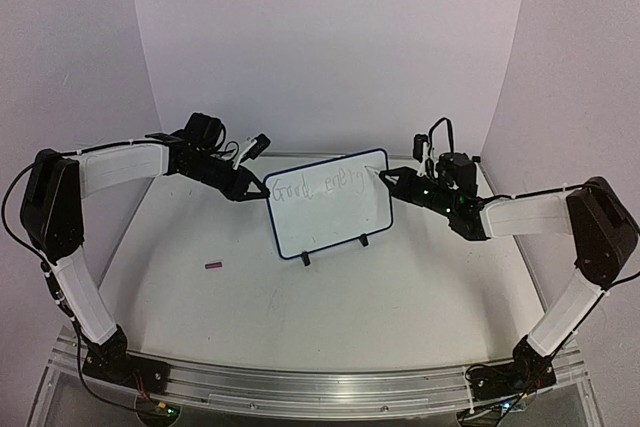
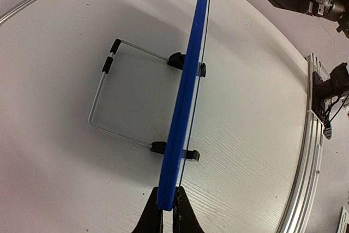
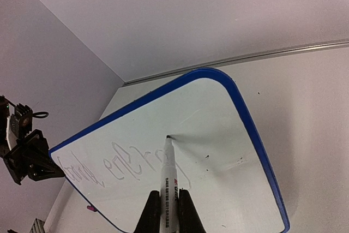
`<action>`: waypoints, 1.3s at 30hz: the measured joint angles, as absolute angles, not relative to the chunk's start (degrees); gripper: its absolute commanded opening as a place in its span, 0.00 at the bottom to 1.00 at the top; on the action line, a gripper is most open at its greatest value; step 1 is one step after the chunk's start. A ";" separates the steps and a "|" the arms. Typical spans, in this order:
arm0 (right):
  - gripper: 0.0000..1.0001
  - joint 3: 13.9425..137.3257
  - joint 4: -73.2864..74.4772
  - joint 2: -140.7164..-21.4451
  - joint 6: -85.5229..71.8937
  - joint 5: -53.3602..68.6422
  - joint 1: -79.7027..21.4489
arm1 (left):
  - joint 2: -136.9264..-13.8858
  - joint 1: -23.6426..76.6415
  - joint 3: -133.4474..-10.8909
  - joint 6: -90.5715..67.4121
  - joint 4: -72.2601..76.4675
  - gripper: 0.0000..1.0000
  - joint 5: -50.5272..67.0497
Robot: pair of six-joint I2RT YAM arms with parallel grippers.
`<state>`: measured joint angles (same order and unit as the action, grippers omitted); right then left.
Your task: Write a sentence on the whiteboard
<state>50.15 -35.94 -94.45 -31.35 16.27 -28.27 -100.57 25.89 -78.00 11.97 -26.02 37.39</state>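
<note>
The whiteboard [image 1: 335,222], white with a blue frame, stands tilted on two black feet at mid-table. The sentence [image 1: 318,187] runs along its top as faint handwriting reading roughly "Good energy". My left gripper [image 1: 256,192] is shut on the board's left edge; the left wrist view shows the blue frame [image 2: 188,91] edge-on between the fingers [image 2: 166,208]. My right gripper [image 3: 169,214] is shut on a white marker [image 3: 169,175], whose dark tip touches the board [image 3: 229,135] just past the last letters of the sentence [image 3: 128,162]. From above, the right gripper [image 1: 393,178] sits at the board's upper right corner.
A thin wire stand [image 2: 106,99] props the board from behind. A small pink object [image 1: 213,265] lies on the table left of the board. White walls close in the back and sides. An aluminium rail [image 1: 320,387] runs along the near edge.
</note>
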 measured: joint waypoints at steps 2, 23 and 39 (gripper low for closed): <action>0.00 50.15 -35.97 -94.45 -31.35 16.12 -28.21 | -100.57 25.89 -78.00 11.97 -26.02 0.00 37.39; 0.00 46.70 -35.94 -94.50 -32.18 15.66 -27.77 | -100.57 25.89 -78.00 11.97 -26.00 0.00 37.39; 0.00 49.23 -35.51 -94.50 -31.51 15.42 -27.24 | -100.57 25.91 -78.00 11.97 -26.00 0.00 37.36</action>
